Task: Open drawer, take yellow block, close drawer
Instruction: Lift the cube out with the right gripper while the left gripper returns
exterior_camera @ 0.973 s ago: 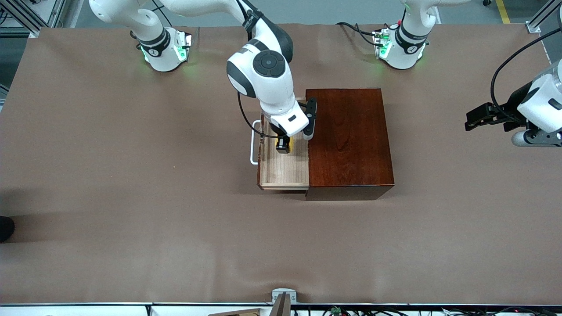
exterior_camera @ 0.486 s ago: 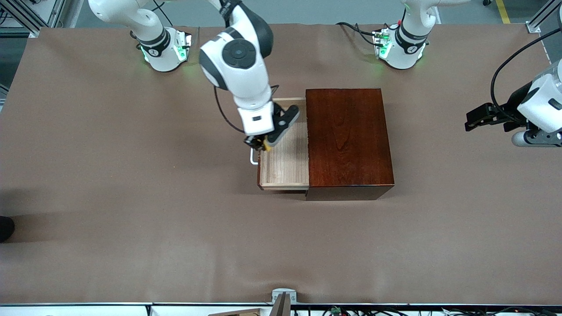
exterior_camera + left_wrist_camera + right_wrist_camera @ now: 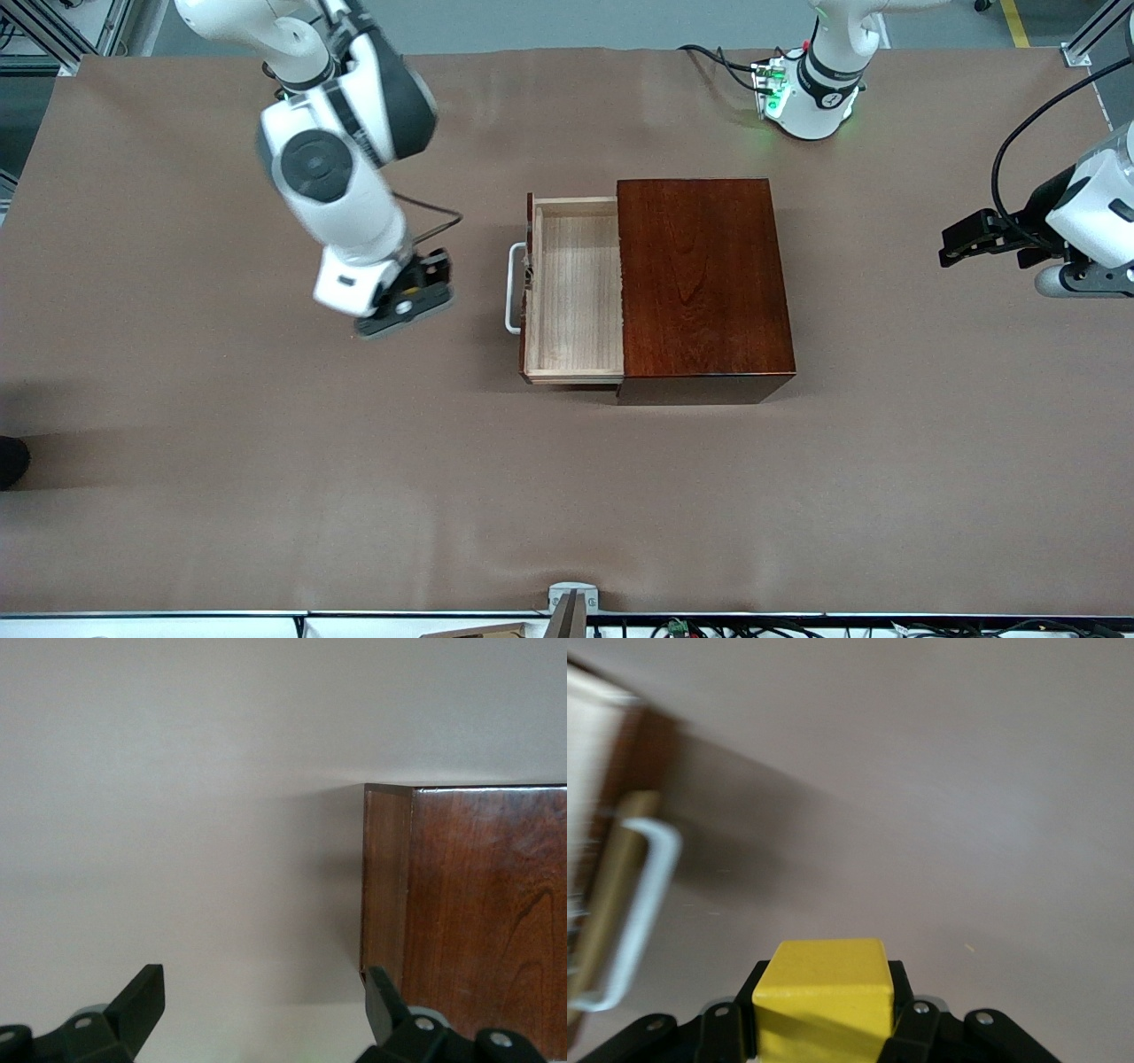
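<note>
Two grippers are seen: the right gripper point(image 3: 403, 306), fingers clamped on the yellow block point(image 3: 822, 997), is masked frontally; the left gripper point(image 3: 257, 1014), spread wide, waits beside the open drawer's point(image 3: 574, 292) box point(image 3: 704, 283).

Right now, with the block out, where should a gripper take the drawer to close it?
At the white handle on the open drawer, coming from the right arm's end of the table. The U-shaped bar stands clear of the drawer front, leaving a gap for a finger, or a face to push toward the box. The right gripper holds the block.
</note>
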Robot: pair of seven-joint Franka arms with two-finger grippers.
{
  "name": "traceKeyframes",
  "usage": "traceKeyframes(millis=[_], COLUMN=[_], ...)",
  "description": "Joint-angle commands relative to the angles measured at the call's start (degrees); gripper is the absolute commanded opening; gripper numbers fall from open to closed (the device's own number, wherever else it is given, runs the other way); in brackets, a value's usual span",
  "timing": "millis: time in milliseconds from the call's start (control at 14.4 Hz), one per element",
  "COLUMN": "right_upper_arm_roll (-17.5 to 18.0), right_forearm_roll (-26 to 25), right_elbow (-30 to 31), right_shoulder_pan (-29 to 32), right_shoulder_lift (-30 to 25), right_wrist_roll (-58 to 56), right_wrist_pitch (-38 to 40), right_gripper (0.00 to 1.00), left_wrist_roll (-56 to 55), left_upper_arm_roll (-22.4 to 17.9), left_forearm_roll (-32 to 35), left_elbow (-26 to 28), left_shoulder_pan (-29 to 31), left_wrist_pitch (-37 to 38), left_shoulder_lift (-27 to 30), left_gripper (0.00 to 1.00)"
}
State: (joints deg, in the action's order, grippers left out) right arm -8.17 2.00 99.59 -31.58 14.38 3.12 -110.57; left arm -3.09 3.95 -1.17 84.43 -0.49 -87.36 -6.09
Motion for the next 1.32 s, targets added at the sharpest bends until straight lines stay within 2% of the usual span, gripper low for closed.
traceKeyframes(millis=[0, 208, 486, 764, 973, 1112, 1251], right_upper_arm_roll=[1.14, 1.22, 1.31, 1.31, 1.49, 1.57, 1.66], right_forearm_roll=[-0.51, -0.42, 0.72, 1.16, 1.25, 1.77, 5.45], right_elbow=[1.74, 1.74, 2.18, 10.17, 10.18, 10.09, 10.01], right_shoulder_pan=[8.08, 15.65, 22.34, 24.81, 26.91, 27.71, 27.80], right_shoulder_lift=[-1.02, 1.26, 5.65, 6.98, 10.04, 13.03, 15.23], right_wrist_roll=[3.02, 3.03, 3.03, 2.15, 1.98, 0.93, -0.73], right_wrist_pitch=[1.94, 1.33, -2.09, -17.63, -21.85, -25.38, -27.75], right_gripper=[0.00, 0.00, 0.00, 0.00, 0.00, 0.00, 0.00], left_wrist_roll=[0.63, 0.71, 0.63, -0.08, -0.25, 0.62, 1.06], left_upper_arm_roll=[0.88, 1.93, 9.30, 20.54, 29.59, 35.66, 41.63], left_forearm_roll=[0.82, 0.38, 0.38, 0.20, 0.37, 0.38, 0.46], left_elbow=[-0.32, -0.40, -1.20, -1.20, -1.20, -1.28, -1.28], left_shoulder_pan=[0.14, -0.22, -0.04, 0.05, -0.13, -0.74, -0.83], left_wrist_pitch=[-0.27, -0.18, 0.08, 0.70, 0.09, -3.67, -10.51], left_shoulder_lift=[0.20, 0.38, 0.82, 1.52, 1.18, -0.57, -4.52], left_gripper=[1.00, 1.00, 1.00, 1.00, 1.00, 1.00, 1.00])
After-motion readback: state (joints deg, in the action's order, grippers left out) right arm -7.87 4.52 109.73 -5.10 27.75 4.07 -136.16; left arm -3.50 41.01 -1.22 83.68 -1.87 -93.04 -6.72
